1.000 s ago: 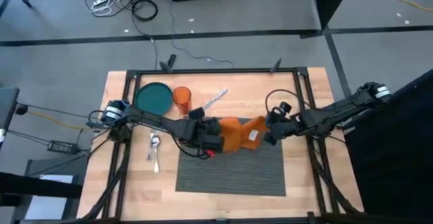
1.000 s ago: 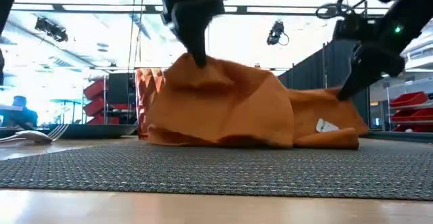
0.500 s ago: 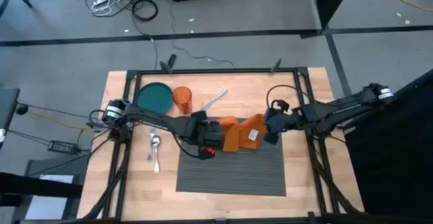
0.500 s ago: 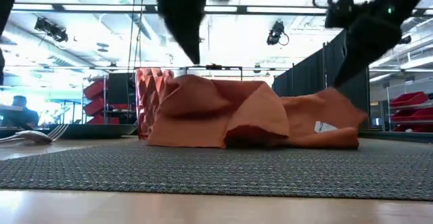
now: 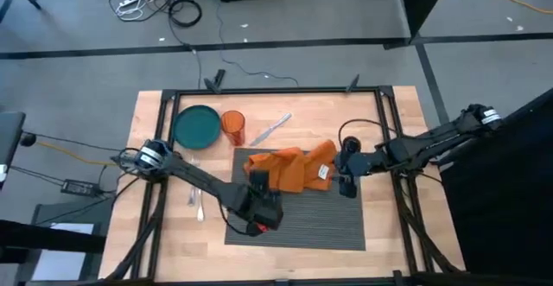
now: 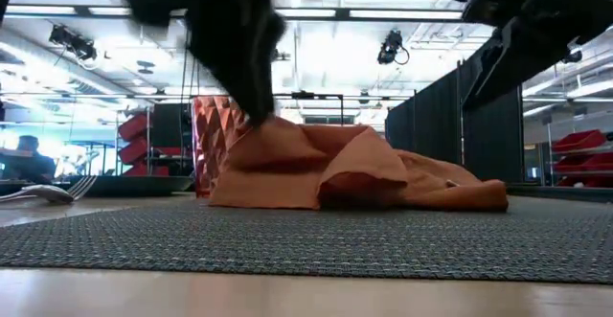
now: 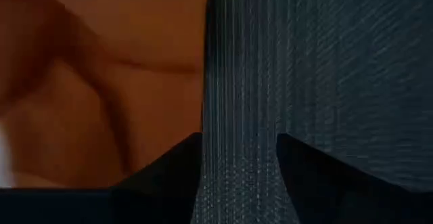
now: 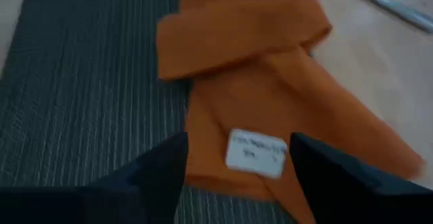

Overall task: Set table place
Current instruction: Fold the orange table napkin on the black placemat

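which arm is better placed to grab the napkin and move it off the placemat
Right, probably. The right gripper is open at the orange napkin's tagged edge; the left gripper is over bare placemat, farther away.

One dark grey placemat lies on one wooden table; one orange napkin; one teal plate; one orange cup; one knife; beside the plate some cutlery, its pieces too small to count; two grippers, the left gripper and the right gripper.
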Robot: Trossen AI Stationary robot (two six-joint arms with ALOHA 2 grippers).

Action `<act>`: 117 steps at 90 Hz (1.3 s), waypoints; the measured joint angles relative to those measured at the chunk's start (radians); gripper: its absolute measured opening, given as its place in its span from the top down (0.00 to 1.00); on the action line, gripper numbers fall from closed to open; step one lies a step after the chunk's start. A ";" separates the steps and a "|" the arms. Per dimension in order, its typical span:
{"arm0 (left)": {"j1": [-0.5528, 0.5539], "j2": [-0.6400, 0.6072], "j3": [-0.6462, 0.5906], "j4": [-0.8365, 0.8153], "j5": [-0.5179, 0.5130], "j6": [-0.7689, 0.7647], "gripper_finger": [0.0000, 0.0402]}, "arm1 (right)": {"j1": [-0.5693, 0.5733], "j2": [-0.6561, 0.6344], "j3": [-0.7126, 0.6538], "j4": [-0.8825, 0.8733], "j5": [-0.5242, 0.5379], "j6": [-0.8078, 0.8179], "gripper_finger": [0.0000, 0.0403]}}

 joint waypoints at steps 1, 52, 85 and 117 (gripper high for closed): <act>0.006 0.000 -0.012 0.016 -0.001 0.000 0.57 | 0.000 0.003 -0.007 0.014 0.001 0.001 0.42; 0.156 -0.007 -0.265 0.438 0.042 0.055 0.59 | 0.006 0.122 -0.146 0.318 -0.001 0.013 0.45; 0.156 -0.006 -0.281 0.450 0.080 0.059 0.98 | 0.015 0.133 -0.146 0.320 -0.007 0.004 0.48; 0.066 -0.018 -0.041 0.114 -0.083 0.070 1.00 | 0.020 0.070 -0.146 0.280 -0.042 -0.024 0.50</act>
